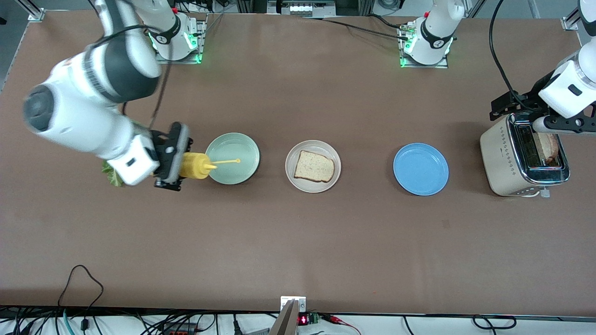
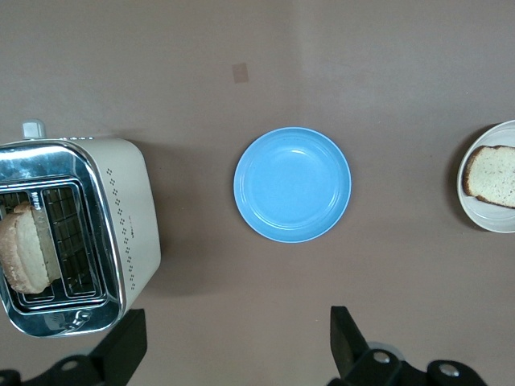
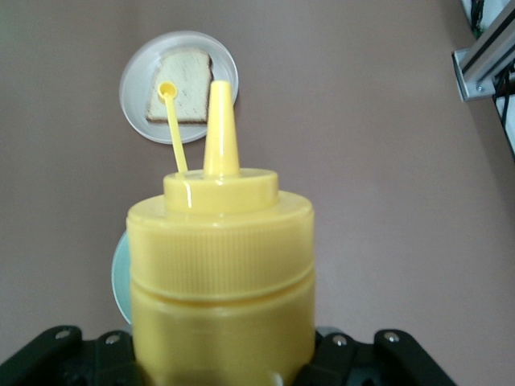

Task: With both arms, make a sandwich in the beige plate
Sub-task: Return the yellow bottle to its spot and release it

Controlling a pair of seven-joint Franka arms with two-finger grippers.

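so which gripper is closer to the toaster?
Left. The left gripper hangs open directly over the toaster; the right gripper holds the mustard bottle beside the green plate.

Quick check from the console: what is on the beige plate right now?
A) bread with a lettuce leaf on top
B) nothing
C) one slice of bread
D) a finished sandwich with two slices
C: the beige plate carries a single slice of bread with no lettuce or second slice on it; another slice sits in the toaster.
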